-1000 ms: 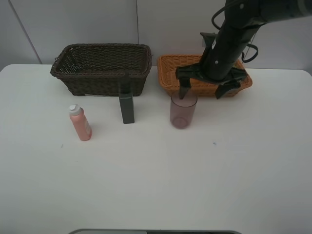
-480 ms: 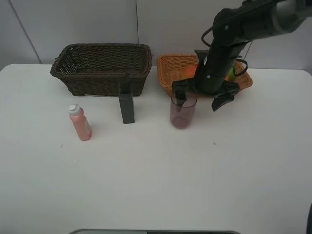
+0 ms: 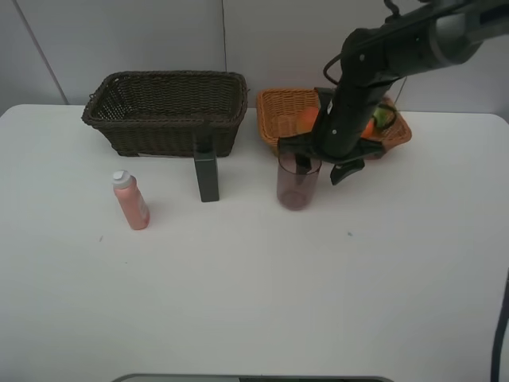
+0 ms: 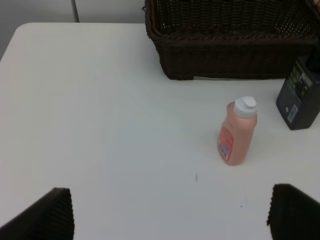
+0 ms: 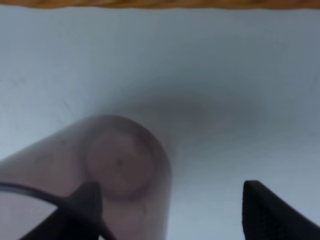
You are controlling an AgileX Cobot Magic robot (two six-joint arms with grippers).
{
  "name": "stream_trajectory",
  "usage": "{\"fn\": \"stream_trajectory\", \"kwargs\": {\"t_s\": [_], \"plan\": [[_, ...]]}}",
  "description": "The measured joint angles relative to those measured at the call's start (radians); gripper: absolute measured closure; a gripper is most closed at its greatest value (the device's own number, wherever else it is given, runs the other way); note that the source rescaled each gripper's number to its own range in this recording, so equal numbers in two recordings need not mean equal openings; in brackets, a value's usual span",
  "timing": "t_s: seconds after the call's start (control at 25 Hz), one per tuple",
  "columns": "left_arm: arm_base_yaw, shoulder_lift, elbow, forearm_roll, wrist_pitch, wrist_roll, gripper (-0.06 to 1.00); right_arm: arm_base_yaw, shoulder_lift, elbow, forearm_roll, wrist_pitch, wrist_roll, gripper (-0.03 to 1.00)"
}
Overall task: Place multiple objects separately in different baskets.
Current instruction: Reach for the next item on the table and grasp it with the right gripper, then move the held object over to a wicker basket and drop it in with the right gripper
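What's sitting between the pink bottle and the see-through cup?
The dark rectangular bottle, standing upright; the high camera view shows it.

White matte worktop [image 3: 254, 302], rounded far corners. Pale grey panelled wall [image 3: 119, 40] behind, vertical seam [image 3: 223, 36] near centre. Soft even light, faint shadows.

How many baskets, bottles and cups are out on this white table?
Baskets: 2, the dark brown woven wicker basket and the orange-tan woven wicker basket
Bottles: 2, the pink white-capped bottle and the dark rectangular bottle
Cups: 1, the translucent pinkish cup
Total: 5
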Motion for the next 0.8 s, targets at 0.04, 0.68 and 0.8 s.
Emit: {"fn": "stream_trajectory", "kwargs": {"t_s": [0.04, 0.68, 0.8], "plan": [[0.0, 0.0, 0.0, 0.0, 0.0, 0.0, -0.06, 0.0, 0.006, 0.0, 0.001, -0.003, 0.0, 0.39], [0.0, 0.0, 0.0, 0.0, 0.0, 0.0, -0.06, 0.009, 0.014, 0.0, 0.001, -0.009, 0.0, 0.97], [0.0, 0.0, 0.0, 0.0, 0.0, 0.0, -0.06, 0.009, 0.014, 0.0, 0.001, -0.001, 0.0, 0.97]]}}
